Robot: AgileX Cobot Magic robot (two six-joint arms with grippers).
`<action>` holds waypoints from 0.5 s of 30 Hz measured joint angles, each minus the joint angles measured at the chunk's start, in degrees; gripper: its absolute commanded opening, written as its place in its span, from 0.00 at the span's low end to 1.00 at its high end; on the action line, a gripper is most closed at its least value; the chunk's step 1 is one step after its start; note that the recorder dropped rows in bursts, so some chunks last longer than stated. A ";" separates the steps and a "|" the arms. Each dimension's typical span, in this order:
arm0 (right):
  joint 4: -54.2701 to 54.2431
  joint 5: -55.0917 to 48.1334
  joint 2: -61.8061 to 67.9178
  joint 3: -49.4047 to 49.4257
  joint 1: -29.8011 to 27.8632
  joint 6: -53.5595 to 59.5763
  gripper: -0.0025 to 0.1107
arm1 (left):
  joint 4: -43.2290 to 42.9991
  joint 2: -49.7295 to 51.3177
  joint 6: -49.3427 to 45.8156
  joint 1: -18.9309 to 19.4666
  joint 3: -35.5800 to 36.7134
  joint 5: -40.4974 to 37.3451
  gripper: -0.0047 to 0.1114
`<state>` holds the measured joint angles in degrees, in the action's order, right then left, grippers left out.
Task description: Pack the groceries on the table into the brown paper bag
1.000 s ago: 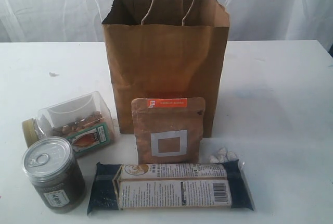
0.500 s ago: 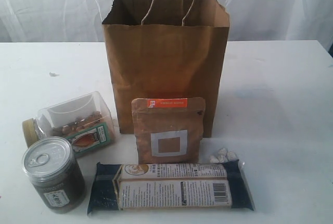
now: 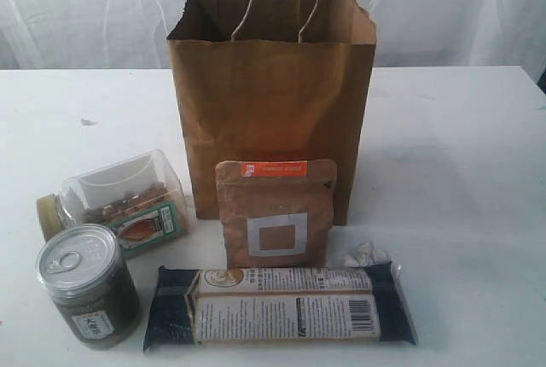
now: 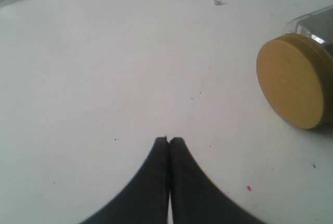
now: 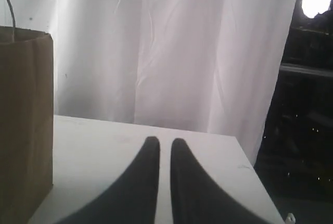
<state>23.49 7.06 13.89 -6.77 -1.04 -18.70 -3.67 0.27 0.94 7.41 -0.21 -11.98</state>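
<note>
We judge packing unstarted: nut jar (image 3: 119, 200), dark jar (image 3: 88, 286), pouch (image 3: 275, 213) and packet (image 3: 280, 305) sit on the table (image 3: 461, 171) before the brown paper bag (image 3: 273, 94); left jaws shut, right jaws nearly so, both empty.

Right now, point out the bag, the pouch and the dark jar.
bag (image 3: 273, 85), exterior view, front panel.
pouch (image 3: 275, 195), exterior view, front face above the white square.
dark jar (image 3: 77, 256), exterior view, silver lid.

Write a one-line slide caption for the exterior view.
Paper bag stands open on the table; pouch, packet, nut jar and dark jar sit in front, unpacked.
</note>
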 measured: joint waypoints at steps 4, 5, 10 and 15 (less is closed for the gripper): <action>-1.70 1.73 -8.25 5.13 0.00 0.00 0.09 | 0.00 0.00 0.00 0.00 0.00 0.00 0.04; -2.62 1.45 -9.80 5.82 0.00 0.00 0.09 | 0.00 0.00 0.00 0.00 0.00 0.00 0.04; -5.50 -5.80 -13.55 6.43 0.84 0.59 0.09 | 0.00 0.00 0.00 0.00 0.00 0.00 0.04; -15.39 -18.32 -13.55 6.43 2.11 5.77 0.09 | 0.00 0.00 0.00 0.00 0.00 0.04 0.04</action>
<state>8.10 -11.26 0.34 -0.34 1.07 -12.93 -3.67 0.27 0.94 7.41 -0.21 -11.94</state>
